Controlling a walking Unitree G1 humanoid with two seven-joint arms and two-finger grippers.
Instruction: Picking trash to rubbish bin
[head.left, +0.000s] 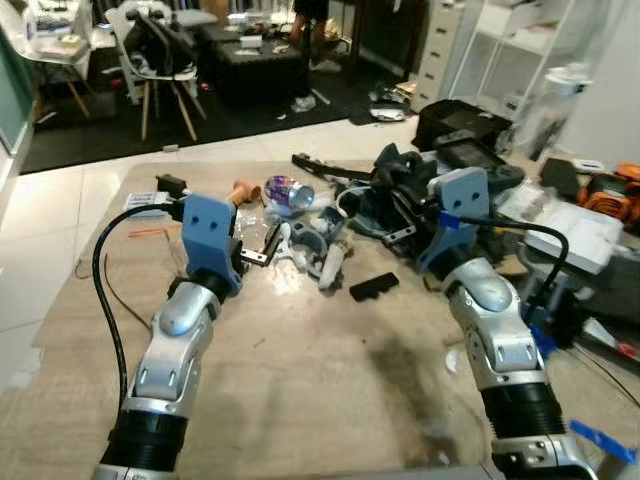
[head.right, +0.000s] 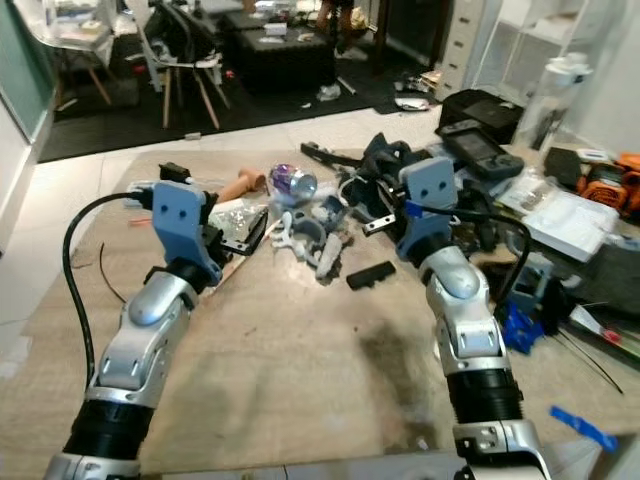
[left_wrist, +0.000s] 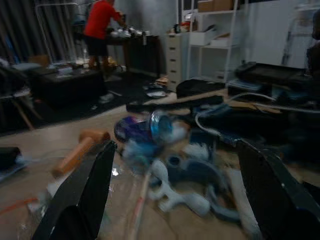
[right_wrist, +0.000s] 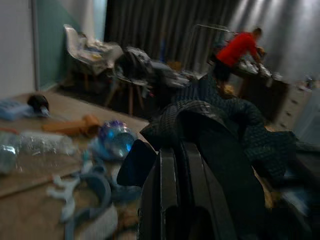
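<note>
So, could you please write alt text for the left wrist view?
The left gripper, fingers wide open, faces a blurred pile of grey plastic scraps and a purple can on the tan table.

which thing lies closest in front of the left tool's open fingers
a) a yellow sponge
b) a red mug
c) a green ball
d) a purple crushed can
d) The left wrist view looks between the left tool's spread fingers straight at the purple crushed can, lying on the table among pale plastic scraps.
</note>
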